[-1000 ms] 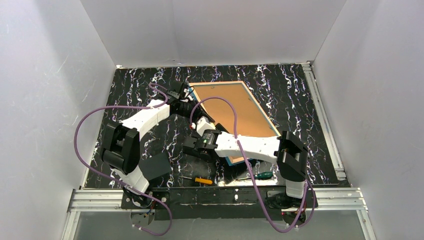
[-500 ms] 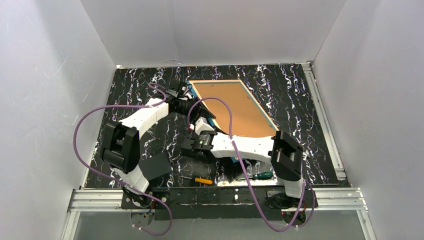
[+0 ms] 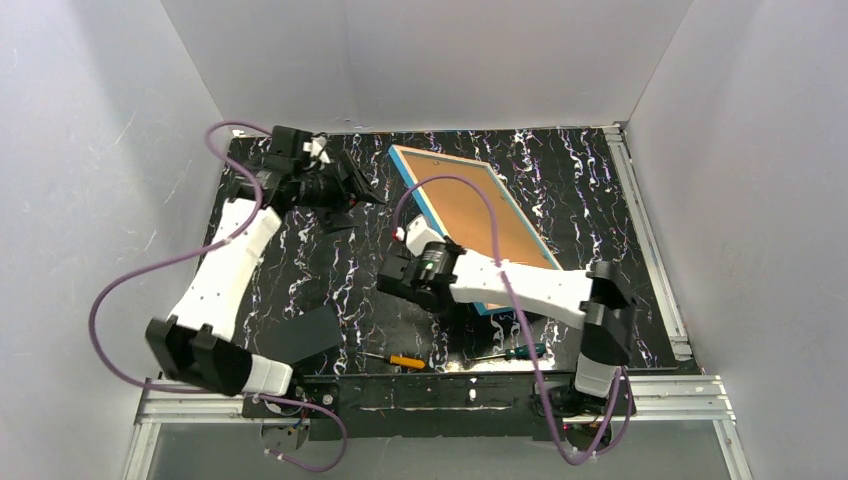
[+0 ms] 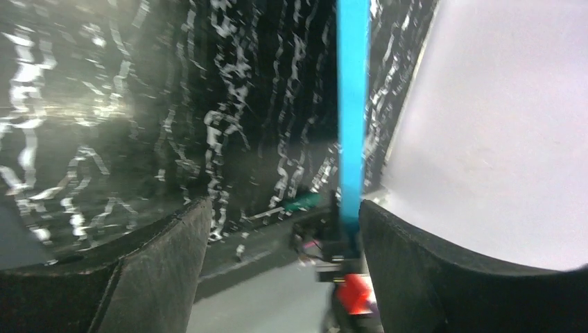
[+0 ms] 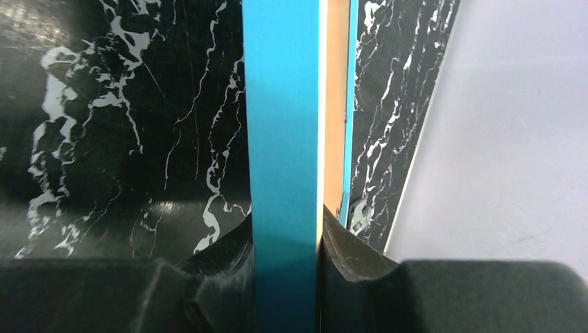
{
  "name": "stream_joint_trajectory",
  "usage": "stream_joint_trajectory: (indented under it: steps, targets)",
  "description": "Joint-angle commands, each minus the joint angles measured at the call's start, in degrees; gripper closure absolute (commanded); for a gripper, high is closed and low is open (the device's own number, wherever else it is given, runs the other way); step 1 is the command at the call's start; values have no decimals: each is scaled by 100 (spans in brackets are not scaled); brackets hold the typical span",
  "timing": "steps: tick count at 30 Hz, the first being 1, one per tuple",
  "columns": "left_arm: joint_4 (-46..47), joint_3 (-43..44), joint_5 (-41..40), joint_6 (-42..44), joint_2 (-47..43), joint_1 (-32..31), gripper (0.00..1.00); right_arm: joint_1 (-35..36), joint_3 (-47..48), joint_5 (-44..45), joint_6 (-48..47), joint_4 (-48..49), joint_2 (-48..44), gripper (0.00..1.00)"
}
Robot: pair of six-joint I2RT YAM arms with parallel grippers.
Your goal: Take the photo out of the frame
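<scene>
Right now my right gripper [image 3: 440, 262] is pinching the frame [image 3: 470, 220] by its near-left long edge. In my right wrist view the two black fingers [image 5: 350, 255] press against either side of the bright-blue edge [image 5: 284, 125], with no gap showing between pad and frame. Beside that blue band runs a thin strip of light wood colour, and past it the brown backing board [image 5: 337, 97].

From the top camera the frame sits tilted over the far middle of the black marbled table [image 3: 620, 200], its back turned upward, so what faces the camera is the backing board [image 3: 480, 215] inside the thin blue border. The photo itself is hidden from me (only the board side shows), so I cannot say how it lies inside. I also cannot tell which edge of the frame rests on the table.

My left gripper [image 3: 355, 188] hangs near the far-left corner of the table, beside the frame's far-left corner but apart from it. Its fingers [image 4: 156, 267] are spread wide and hold nothing; between them, further off, my left wrist camera catches the frame's blue edge [image 4: 352, 104] running away from me.

Near my bases lie an orange-handled screwdriver [image 3: 405, 361], a green-handled screwdriver [image 3: 526, 351] and a flat dark square piece [image 3: 305, 335], all well apart from the frame.
</scene>
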Motion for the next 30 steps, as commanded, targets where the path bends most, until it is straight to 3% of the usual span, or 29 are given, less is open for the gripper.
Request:
stream_joint_trajectory:
  steps: [1,6,11,19,25,30]
  targets:
    - [-1364,344,-1417,833,-651,123,23,-48,505,-248,-291,572,-983,99]
    - [-1710,692,-1548,1026,-728,187,22,-316,906,-927,-902,1047,-1489,99]
    - [-1598,519,-1258,975,-737,192,22,-1163,454,-2181,-1290,1971,-2462,99]
    - [-1184,28,-751,768,-596,188,23,-3708,-714,-5139,-1569,3027,-3721,99]
    - [-1045,-94,-593,701,-546,186,24,-5463,-752,-7221,-1777,3118,-3637,99]
    - [-1017,-118,-507,683,-547,190,24,-6409,-823,-8628,-1567,3515,-3348,99]
